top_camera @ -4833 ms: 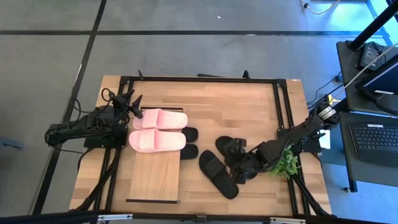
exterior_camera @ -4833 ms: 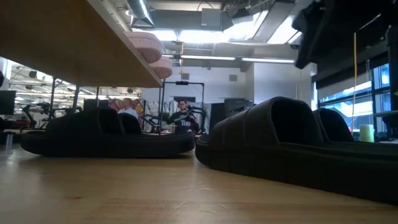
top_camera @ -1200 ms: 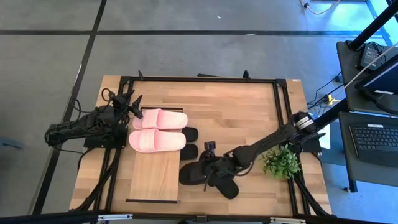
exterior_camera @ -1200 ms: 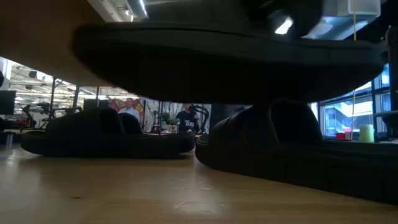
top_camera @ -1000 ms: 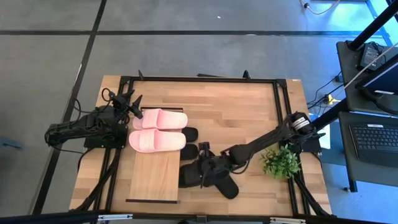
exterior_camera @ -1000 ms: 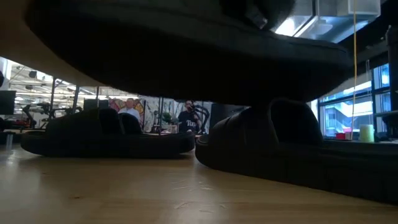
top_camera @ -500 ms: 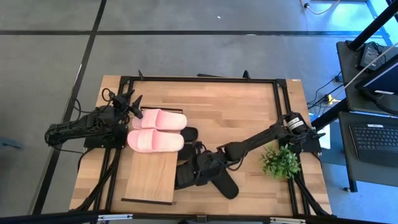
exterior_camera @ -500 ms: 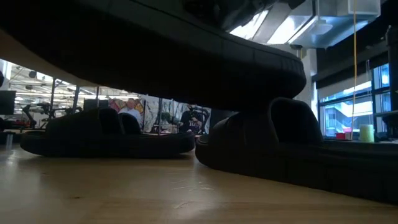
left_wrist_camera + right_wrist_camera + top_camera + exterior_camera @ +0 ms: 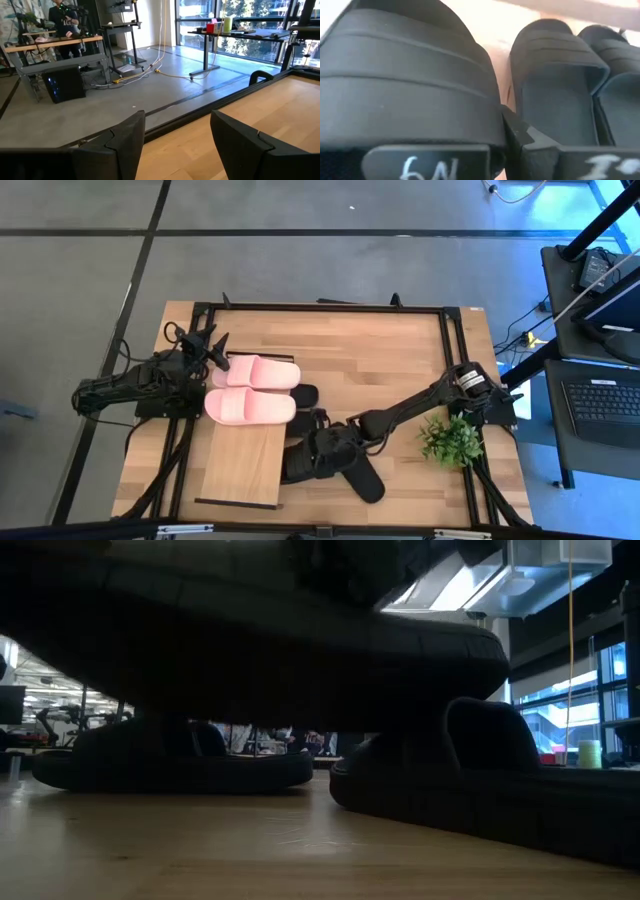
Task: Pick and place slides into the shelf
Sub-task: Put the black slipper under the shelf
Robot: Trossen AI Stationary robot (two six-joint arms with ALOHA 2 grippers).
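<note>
Holding one black slide (image 9: 300, 463) in my right jaws (image 9: 322, 448) at the shelf (image 9: 240, 465) edge — left jaws (image 9: 213, 348) parted, idle.

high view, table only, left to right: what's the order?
left gripper → pink slides on the shelf → right gripper shut on a black slide → green plant

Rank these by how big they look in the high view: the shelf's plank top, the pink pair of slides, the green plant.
1. Shelf's plank top, largest, though the slides hide part of it.
2. Pink pair of slides.
3. Green plant, smallest.
</note>
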